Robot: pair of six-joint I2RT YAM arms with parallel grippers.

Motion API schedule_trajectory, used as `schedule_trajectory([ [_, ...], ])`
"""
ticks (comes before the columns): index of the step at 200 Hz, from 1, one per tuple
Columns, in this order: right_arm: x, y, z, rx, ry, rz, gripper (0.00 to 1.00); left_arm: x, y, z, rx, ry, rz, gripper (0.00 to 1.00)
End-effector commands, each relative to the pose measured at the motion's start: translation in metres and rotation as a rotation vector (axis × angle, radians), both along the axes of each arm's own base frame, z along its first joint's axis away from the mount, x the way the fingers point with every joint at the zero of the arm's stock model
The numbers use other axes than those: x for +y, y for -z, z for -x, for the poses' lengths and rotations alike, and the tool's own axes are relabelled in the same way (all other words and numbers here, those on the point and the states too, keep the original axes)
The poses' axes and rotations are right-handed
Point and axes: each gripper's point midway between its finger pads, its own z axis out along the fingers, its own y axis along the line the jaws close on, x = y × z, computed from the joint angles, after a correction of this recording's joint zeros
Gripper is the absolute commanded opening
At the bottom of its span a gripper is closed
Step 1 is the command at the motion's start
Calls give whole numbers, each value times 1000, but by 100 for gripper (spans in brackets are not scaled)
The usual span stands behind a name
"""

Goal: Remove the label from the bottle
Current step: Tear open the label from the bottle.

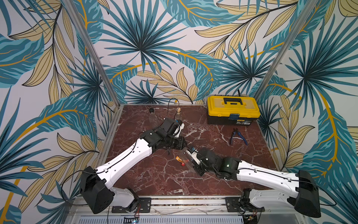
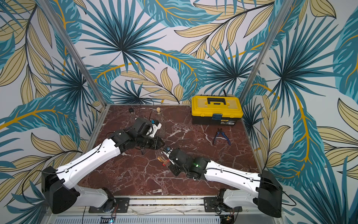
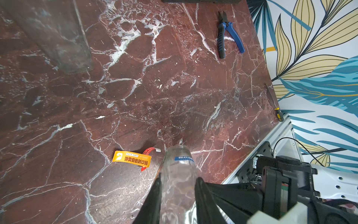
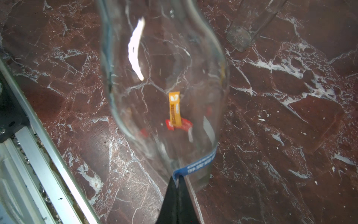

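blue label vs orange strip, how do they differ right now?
The blue label sits on the bottle, pinched at the tips of the shut right gripper; the orange strip lies loose on the table, with no gripper on it. The blue label curves with the bottle; the orange strip is nearly flat. Both are narrow printed bands.

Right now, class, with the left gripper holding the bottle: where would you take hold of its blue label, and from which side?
Take the blue label by its edge with a fingertip pinch, from the bottle's free end, away from the left gripper clamped on the body. The band is thin and wraps the round wall, so likely only an edge offers purchase. The right gripper pinches there.
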Motion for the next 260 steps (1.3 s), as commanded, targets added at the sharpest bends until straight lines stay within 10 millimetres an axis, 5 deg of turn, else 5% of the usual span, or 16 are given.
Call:
schedule_trajectory([
  [1,-5,-3,-12,-37,50,20,0,0,11,21,60,67,-11,0],
  [260,-31,-15,-34,-109,186,-9,0,3,15,32,74,125,-35,0],
])
